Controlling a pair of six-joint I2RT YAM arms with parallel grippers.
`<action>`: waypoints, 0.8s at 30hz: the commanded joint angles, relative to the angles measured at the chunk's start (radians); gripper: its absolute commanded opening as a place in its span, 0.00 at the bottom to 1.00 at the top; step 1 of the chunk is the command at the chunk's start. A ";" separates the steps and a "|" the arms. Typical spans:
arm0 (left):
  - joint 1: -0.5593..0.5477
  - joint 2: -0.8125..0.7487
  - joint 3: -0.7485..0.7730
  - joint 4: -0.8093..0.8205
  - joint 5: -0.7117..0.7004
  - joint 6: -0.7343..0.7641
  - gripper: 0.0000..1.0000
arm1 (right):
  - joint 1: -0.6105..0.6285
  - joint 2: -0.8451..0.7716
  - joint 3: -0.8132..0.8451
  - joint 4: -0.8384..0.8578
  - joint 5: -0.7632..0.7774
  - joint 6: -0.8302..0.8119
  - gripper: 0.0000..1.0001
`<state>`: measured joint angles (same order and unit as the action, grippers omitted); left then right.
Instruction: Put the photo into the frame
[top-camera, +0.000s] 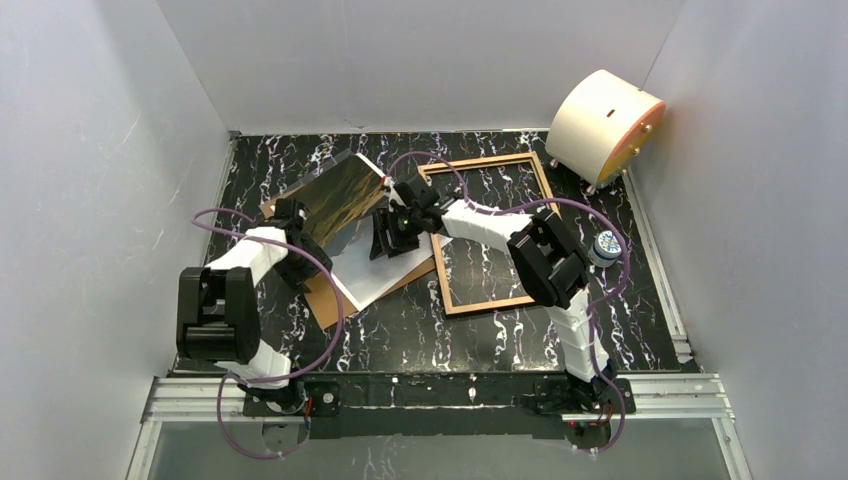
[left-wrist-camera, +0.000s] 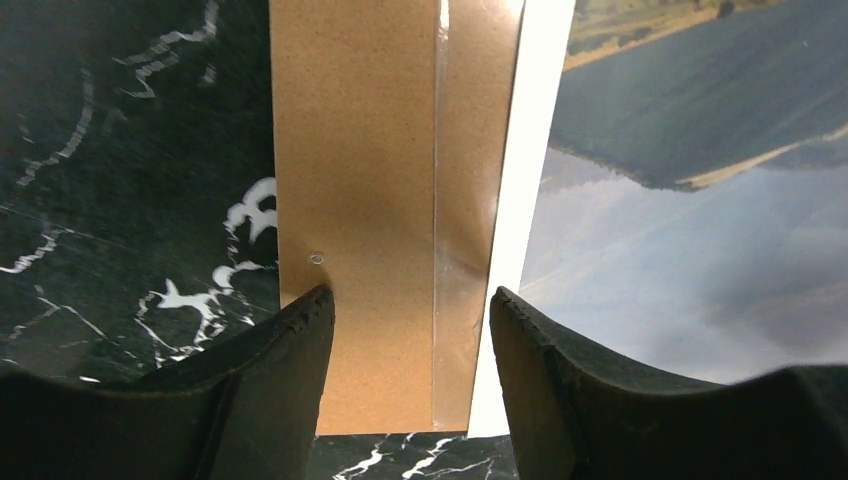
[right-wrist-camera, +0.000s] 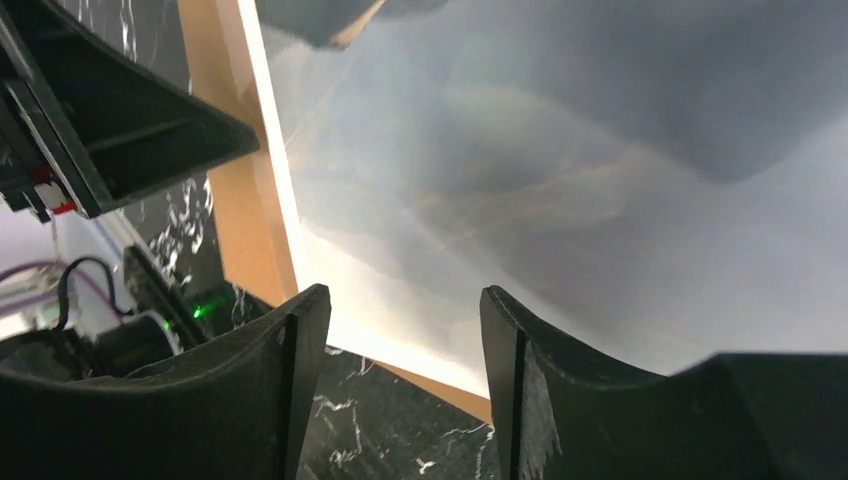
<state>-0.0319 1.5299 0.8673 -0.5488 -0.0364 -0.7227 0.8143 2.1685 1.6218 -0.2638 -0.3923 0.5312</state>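
The photo (top-camera: 350, 195) lies on a brown backing board (top-camera: 322, 298) at the table's middle left, its golden hills toward the back. The light wooden frame (top-camera: 485, 161) lies flat to its right, holding nothing. My left gripper (top-camera: 298, 216) is at the photo's left side. In the left wrist view it (left-wrist-camera: 412, 300) is open, one finger over the board (left-wrist-camera: 360, 150), the other over the photo (left-wrist-camera: 700, 200). My right gripper (top-camera: 392, 238) hovers over the photo's right part. It (right-wrist-camera: 400, 300) is open above the photo's (right-wrist-camera: 560, 180) grey sky.
A cream round drum (top-camera: 603, 125) leans in the back right corner. A small round blue-white object (top-camera: 606, 247) sits beside the right arm. White walls enclose the black marbled table (top-camera: 400, 330). The left gripper's body (right-wrist-camera: 110, 120) shows close by in the right wrist view.
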 joint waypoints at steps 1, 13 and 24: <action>0.079 0.064 0.004 -0.068 -0.147 0.058 0.57 | -0.032 0.014 0.105 -0.063 0.165 -0.059 0.67; 0.177 0.159 0.110 -0.106 -0.222 0.155 0.58 | -0.074 0.123 0.251 -0.140 0.274 -0.083 0.71; 0.227 0.232 0.177 -0.086 -0.134 0.207 0.59 | -0.087 0.122 0.183 -0.157 0.174 -0.044 0.73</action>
<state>0.1780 1.7054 1.0462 -0.6415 -0.1501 -0.5484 0.7322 2.2932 1.8355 -0.3904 -0.1658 0.4725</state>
